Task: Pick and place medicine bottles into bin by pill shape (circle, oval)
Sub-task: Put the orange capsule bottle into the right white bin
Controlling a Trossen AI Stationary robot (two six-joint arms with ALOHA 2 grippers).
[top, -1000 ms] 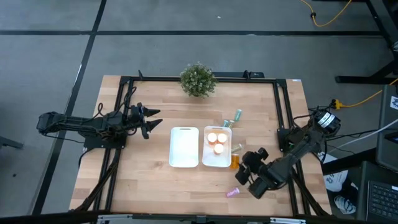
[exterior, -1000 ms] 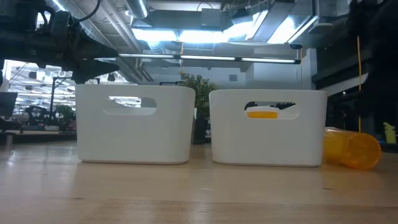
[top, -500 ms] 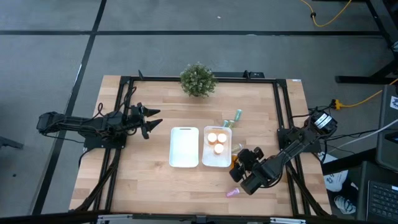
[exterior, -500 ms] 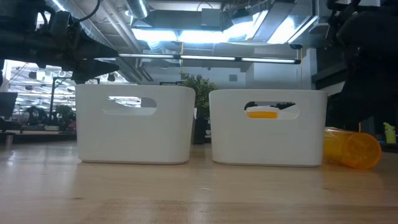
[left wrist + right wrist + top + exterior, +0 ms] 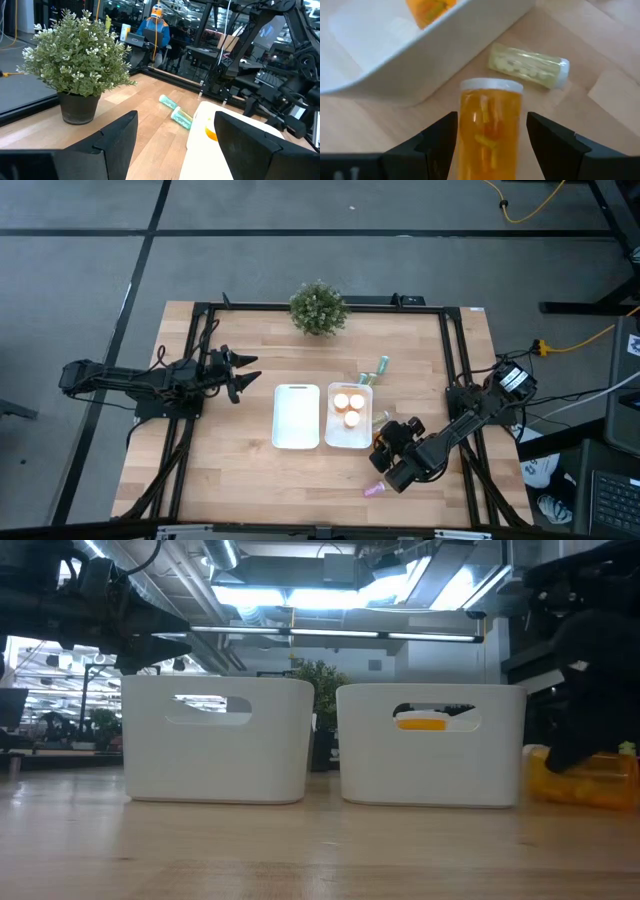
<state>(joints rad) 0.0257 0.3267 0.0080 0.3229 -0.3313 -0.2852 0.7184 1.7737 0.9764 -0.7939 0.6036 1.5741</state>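
Since one second ago, my right gripper (image 5: 381, 448) has moved toward the two white bins and is now down at the table, just beside the right bin (image 5: 349, 418). Its fingers (image 5: 437, 142) are spread apart, one on each side of an orange bottle (image 5: 490, 127) that lies on its side on the wood. I cannot tell whether they touch it. In the low view the dark gripper covers part of this orange bottle (image 5: 590, 780), which a second ago showed freely.

Near the orange bottle lies a pale green bottle (image 5: 529, 65), also on its side, close to the wall of the right bin. Inside that bin I see three orange bottles with white caps (image 5: 348, 408). The left bin (image 5: 296, 416) shows only its white bottom. Three more green bottles (image 5: 376, 370) lie between the right bin and the potted plant (image 5: 318, 308). A pink bottle (image 5: 374, 489) lies near the front edge of the table (image 5: 240, 470), just beside my right gripper.

My left gripper (image 5: 243, 374) waits above the left side of the table, with its fingers open, and it has not moved.
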